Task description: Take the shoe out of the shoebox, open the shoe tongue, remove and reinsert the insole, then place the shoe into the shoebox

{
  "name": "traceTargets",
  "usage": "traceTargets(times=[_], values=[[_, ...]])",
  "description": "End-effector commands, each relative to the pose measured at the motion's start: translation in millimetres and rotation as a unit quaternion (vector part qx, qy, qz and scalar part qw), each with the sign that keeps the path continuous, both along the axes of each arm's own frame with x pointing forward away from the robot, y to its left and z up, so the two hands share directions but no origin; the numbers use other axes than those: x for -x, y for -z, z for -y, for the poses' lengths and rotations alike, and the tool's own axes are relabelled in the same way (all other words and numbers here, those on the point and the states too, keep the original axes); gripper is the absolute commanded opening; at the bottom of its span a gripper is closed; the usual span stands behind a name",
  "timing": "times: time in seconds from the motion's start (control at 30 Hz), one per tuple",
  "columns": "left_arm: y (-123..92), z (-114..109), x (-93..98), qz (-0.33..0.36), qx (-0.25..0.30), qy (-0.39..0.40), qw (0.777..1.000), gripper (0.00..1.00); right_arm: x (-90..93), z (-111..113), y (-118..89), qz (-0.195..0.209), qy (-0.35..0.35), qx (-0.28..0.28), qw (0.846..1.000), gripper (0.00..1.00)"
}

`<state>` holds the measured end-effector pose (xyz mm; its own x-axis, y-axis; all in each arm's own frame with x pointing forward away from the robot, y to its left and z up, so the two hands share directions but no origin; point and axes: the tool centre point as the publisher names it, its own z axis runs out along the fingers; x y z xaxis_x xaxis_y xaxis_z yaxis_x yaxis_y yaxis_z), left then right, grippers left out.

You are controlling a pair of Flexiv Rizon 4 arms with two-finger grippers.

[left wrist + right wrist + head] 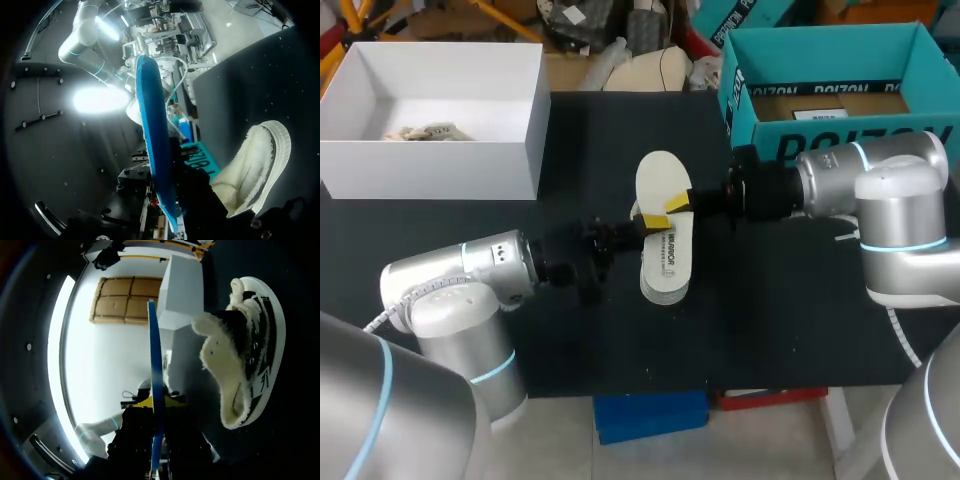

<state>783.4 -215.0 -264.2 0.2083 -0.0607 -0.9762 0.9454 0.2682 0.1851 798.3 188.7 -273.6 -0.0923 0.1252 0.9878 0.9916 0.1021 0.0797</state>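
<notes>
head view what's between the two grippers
Only the insole, pinched by left gripper and right gripper, over the shoe; the head view shows it.

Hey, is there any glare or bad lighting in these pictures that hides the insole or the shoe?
Left wrist view: a strong white glare sits beside the insole and washes out the background, but the insole and the shoe still show. Right wrist view: a bright band of light lies behind the insole; the shoe is well lit. Head view: even light, no glare; the black table swallows shadows.
</notes>
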Motion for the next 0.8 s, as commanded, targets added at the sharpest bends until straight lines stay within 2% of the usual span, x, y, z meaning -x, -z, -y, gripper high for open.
traceTargets(times=[0.03,0.17,0.23,0.27,0.4,0.43,0.47,0.57,0.6,0.8], values=[[-1,4,-0.9,0.0,0.0,-0.006,1.0,0.16,1.0,-1,0,0.0,0.001,0.001,1.0,0.0],[1,6,-2.9,-0.005,0.004,-0.01,1.0,0.16,1.0,-1,0,0.0,0.001,0.001,1.0,0.0],[3,7,-4.1,-0.01,0.006,-0.011,1.0,0.08,1.0,-1,0,0.0,0.001,0.001,1.0,0.0],[3,7,-4.5,-0.012,0.007,-0.01,1.0,0.0,1.0,-1,0,0.0,0.001,0.001,1.0,0.0],[5,8,-4.7,-0.016,0.008,-0.008,1.0,0.0,1.0,-1,0,0.0,0.001,0.001,1.0,0.0],[5,8,-4.4,-0.021,0.007,-0.007,1.0,0.0,1.0,0,-1,0.0,0.003,0.002,1.0,0.37],[6,8,-3.9,-0.023,0.005,-0.006,1.0,0.0,1.0,2,-2,0.003,0.01,0.001,1.0,1.0],[6,6,0.0,-0.029,-0.016,0.0,0.999,0.0,1.4,14,-3,0.018,0.03,-0.001,0.999,1.0],[6,5,2.0,-0.031,-0.027,0.0,0.999,0.0,1.8,19,-2,0.022,0.034,0.027,0.999,1.0],[10,-9,16.1,-0.071,-0.102,0.021,0.992,0.0,11.0,55,0,0.042,0.066,0.104,0.992,1.0]])
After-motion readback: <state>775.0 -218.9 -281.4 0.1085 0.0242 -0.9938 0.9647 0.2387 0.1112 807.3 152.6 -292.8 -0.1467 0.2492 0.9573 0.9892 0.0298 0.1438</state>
